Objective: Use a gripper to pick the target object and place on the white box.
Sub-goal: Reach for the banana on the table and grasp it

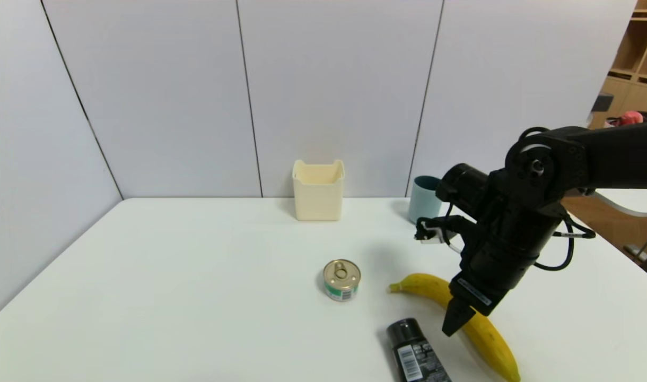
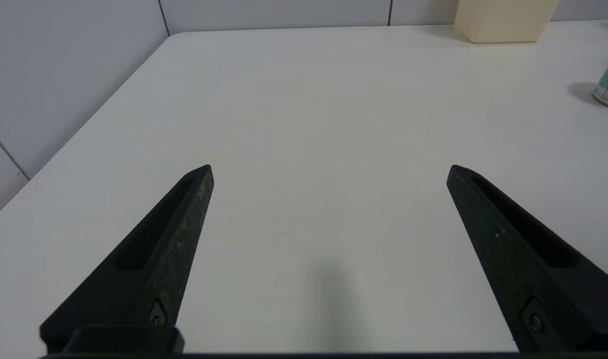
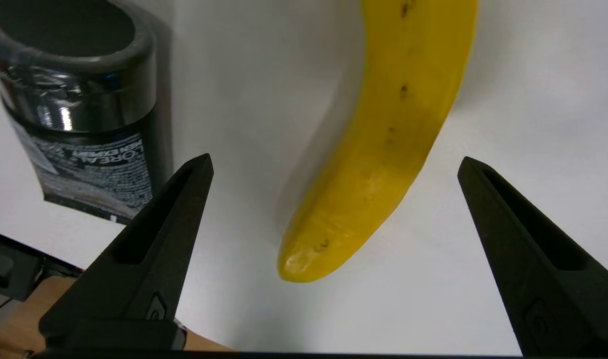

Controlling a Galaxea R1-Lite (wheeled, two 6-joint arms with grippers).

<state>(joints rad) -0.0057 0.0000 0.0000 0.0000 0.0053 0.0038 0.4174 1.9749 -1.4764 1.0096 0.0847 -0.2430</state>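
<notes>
Head view: right gripper (image 1: 457, 318) poised low over banana (image 1: 490, 339) lying at the near right of the table (image 1: 196, 276); black tube (image 1: 416, 353) just beside banana, tin can (image 1: 342, 279) nearby, white box (image 1: 318, 190) and teal cup (image 1: 423, 199) at the far edge.

Left wrist view: left gripper (image 2: 329, 172) spread wide above bare tabletop, gripping nothing.

Right wrist view: fingers (image 3: 184, 199) parted, banana between them untouched, tube crowding one side.

Can (image 1: 342, 279) near table (image 1: 196, 297) centre, box (image 1: 318, 190) behind the can, cup (image 1: 424, 199) behind-right of it, banana (image 1: 435, 289) right of it, tube (image 1: 416, 353) in front-right, left of the banana.
</notes>
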